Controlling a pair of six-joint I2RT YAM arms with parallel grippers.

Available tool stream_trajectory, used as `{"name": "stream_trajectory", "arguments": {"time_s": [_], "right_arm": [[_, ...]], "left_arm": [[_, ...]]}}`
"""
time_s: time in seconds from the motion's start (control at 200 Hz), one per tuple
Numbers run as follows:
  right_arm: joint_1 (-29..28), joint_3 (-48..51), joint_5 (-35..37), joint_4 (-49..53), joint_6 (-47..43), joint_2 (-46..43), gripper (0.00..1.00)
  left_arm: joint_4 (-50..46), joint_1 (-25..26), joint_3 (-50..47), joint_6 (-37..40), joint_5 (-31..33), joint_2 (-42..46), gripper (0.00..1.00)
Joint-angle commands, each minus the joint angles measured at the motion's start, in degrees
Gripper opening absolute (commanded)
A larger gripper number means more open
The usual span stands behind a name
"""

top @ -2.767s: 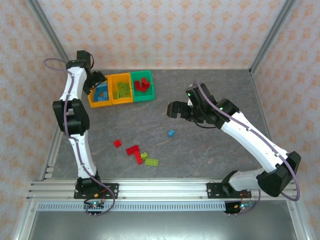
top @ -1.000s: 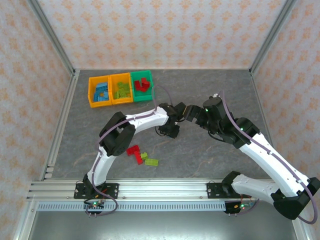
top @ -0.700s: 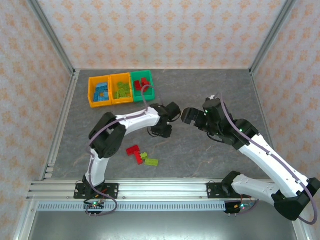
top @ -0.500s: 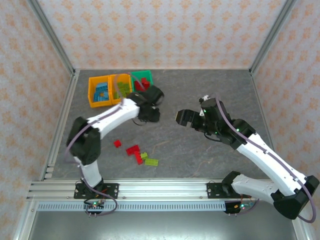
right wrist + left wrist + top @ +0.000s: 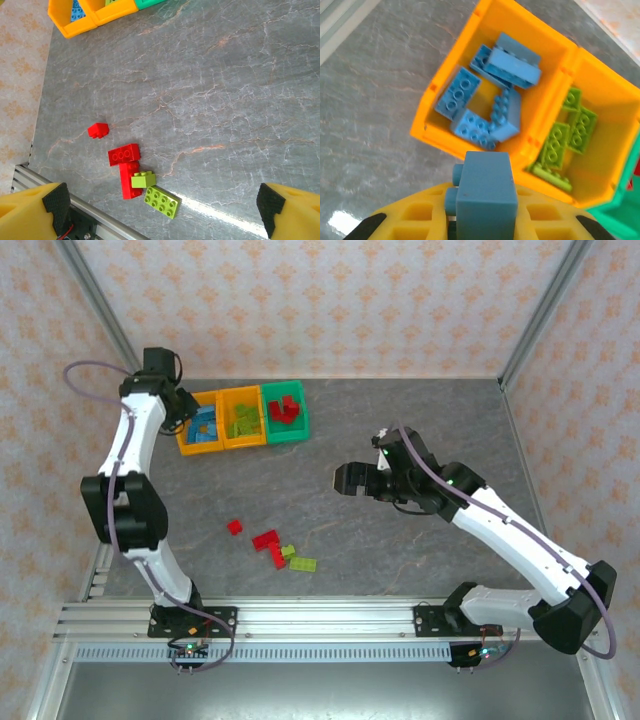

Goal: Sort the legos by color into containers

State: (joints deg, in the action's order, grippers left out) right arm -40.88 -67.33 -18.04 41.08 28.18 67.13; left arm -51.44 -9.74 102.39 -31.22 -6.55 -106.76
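Observation:
My left gripper [image 5: 186,406] hovers at the near edge of the left orange-yellow container [image 5: 199,449], shut on a light blue lego [image 5: 485,192]. That container [image 5: 434,91] holds several blue legos [image 5: 492,107]. The middle orange-yellow container [image 5: 620,97] holds lime legos [image 5: 560,145], and the green container [image 5: 286,434] holds red ones. Loose on the table lie a small red lego [image 5: 98,130], two joined red legos [image 5: 125,165], a small lime lego [image 5: 143,179] and a lime plate [image 5: 162,201]. My right gripper [image 5: 346,480] hangs open above mid-table, right of them.
An aluminium rail [image 5: 320,618] runs along the table's near edge, close to the loose legos. Patterned enclosure walls and metal corner posts [image 5: 92,295] bound the table at the back and sides. Grey tabletop [image 5: 420,410] stretches right of the containers.
My left arm has swung from mid-table back to the left container, carrying the blue lego. My right gripper has pulled a little to the left and stays open.

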Motion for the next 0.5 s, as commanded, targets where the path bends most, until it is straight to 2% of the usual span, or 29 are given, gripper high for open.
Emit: {"name": "stream_trajectory", "arguments": {"time_s": [0.0,0.135,0.27,0.365,0.495], "right_arm": [[-0.25,-2.51,2.6,3.56,-1.32,0.4,0.98],[-0.3,-4.51,3.51,5.85,-1.85,2.53,0.98],[-0.25,-6.83,4.33,7.95,-2.73,4.26,0.98],[-0.29,-7.0,4.98,7.67,-3.37,4.78,0.98],[-1.13,-6.52,5.08,5.91,-6.66,6.01,0.97]], "left_arm": [[-5.41,-0.28,9.37,-0.51,0.57,-8.49,0.24],[-7.6,-0.51,20.53,-0.23,0.72,-16.54,0.29],[-9.36,-0.88,26.75,-1.23,0.51,-20.87,0.43],[-8.41,-0.68,26.94,-2.31,-2.91,-19.85,0.51],[-6.86,-0.1,22.29,-3.06,-4.54,-12.57,0.55]]}}
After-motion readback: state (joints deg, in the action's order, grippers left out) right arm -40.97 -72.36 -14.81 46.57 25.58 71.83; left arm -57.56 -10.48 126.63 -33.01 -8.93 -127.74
